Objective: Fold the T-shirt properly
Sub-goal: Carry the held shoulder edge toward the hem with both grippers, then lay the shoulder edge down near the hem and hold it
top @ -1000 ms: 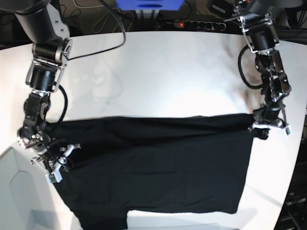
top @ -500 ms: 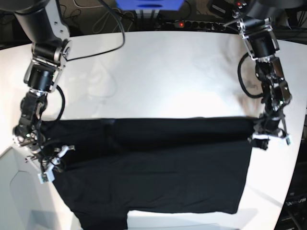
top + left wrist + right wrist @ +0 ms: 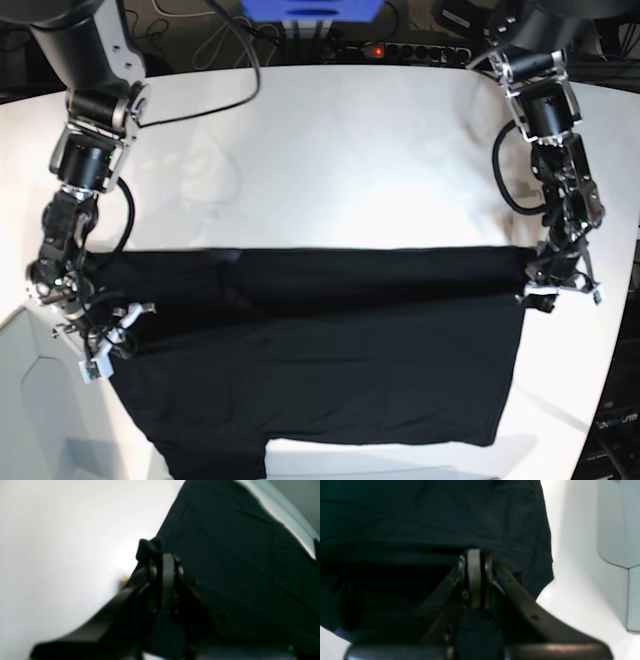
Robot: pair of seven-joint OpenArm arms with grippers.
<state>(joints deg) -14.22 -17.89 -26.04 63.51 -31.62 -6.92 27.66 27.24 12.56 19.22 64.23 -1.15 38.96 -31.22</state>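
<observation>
T-shirt [image 3: 320, 350] spread on white table [image 3: 330, 160], left end effector [image 3: 560, 285] and right end effector [image 3: 105, 345] each clenched on its fold edge

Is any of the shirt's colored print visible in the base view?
No, the T-shirt shows only plain black cloth spread across the white table.

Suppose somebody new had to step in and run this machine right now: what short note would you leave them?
Left tool: shut on the T-shirt, pinching its far corner above the table.
Right tool: shut on the T-shirt's opposite far corner.
T-shirt: spread on the white table, far edge stretched straight between the tools, one sleeve hanging off the near edge.
Done: both corners gripped, cloth pulled taut.
Left: no finished fold visible; all the folding remains.
</observation>
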